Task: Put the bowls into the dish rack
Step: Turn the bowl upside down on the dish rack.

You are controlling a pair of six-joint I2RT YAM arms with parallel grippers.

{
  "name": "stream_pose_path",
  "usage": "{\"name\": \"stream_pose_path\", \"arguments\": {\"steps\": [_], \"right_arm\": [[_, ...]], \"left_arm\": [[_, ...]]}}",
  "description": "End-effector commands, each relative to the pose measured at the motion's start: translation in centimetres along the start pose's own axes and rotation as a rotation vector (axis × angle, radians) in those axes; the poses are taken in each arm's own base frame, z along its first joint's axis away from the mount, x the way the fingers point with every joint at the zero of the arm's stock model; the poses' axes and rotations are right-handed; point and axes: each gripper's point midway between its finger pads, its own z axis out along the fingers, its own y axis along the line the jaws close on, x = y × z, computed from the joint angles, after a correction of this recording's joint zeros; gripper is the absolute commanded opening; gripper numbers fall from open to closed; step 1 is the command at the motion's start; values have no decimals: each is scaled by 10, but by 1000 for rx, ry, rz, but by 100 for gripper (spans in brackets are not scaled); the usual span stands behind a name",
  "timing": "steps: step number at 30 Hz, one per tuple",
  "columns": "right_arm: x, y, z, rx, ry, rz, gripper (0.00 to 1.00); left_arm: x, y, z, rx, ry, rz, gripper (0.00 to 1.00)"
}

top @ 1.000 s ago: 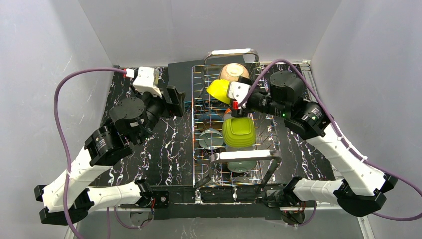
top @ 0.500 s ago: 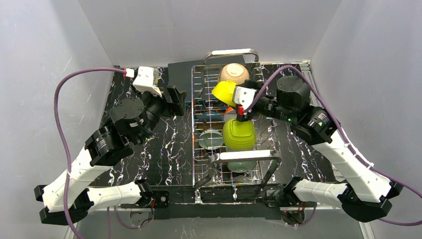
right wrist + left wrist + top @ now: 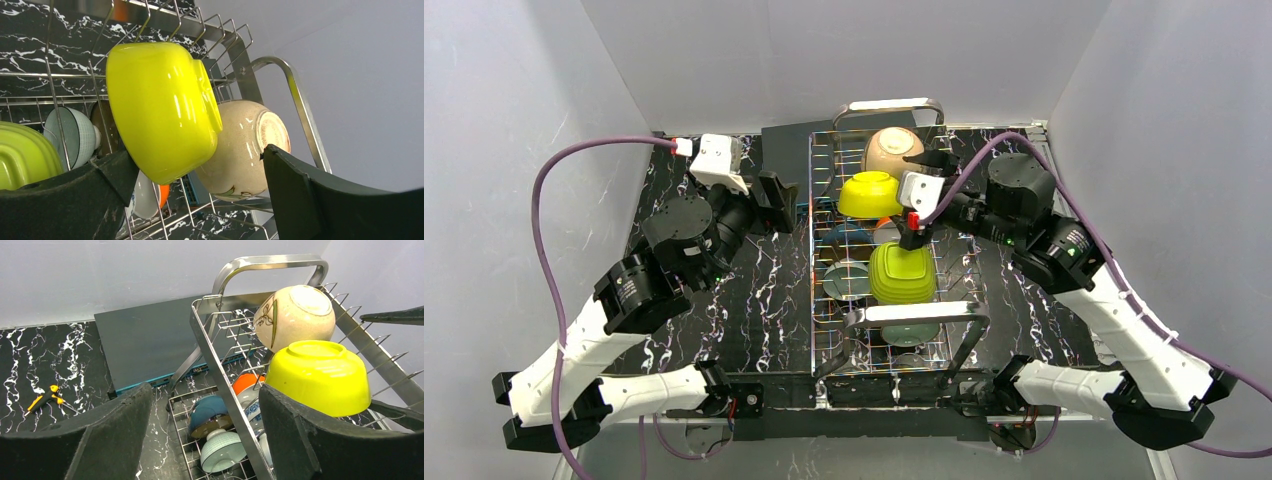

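The steel dish rack (image 3: pixel 818 250) holds several bowls. The beige bowl (image 3: pixel 892 148) leans at the far end, with the lime-yellow round bowl (image 3: pixel 870 194) bottom up in front of it. The lime squarish bowl (image 3: pixel 902 273) is in the middle, with a pale green bowl (image 3: pixel 848 280) to its left. My right gripper (image 3: pixel 908 200) is open beside the yellow bowl (image 3: pixel 160 110); its lower finger (image 3: pixel 75 195) is at the bowl's rim and the other stands apart. My left gripper (image 3: pixel 779 195) is open and empty just outside the rack's left wall (image 3: pixel 220 365).
A flat dark-teal box (image 3: pixel 150 345) lies behind the rack's left side. A small orange and black tool (image 3: pixel 42 399) lies on the black marble table. An orange-outside bowl (image 3: pixel 247 382), a dark blue bowl (image 3: pixel 210 415) and a blue-patterned bowl (image 3: pixel 257 407) sit low in the rack.
My right gripper carried the yellow bowl a little rightward and down, turning it bottom up in front of the beige bowl, then opened. The left arm has not moved.
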Motion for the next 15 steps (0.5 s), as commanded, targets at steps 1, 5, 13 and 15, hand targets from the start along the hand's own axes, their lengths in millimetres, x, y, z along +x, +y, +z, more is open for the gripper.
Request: {"name": "stream_pose_path", "arguments": {"steps": [1, 5, 13, 15], "right_arm": [[-37, -20, -17, 75, -133, -3, 99], [-47, -22, -25, 70, -164, -1, 99], [-61, -24, -41, 80, -209, 2, 99], [-72, -25, -47, 83, -253, 10, 99]], "left_arm": [[-2, 6, -4, -17, -4, -21, 76], [1, 4, -3, -15, 6, -20, 76], [3, 1, -2, -5, 14, -28, 77], [3, 1, -2, -2, 16, -32, 77]]}}
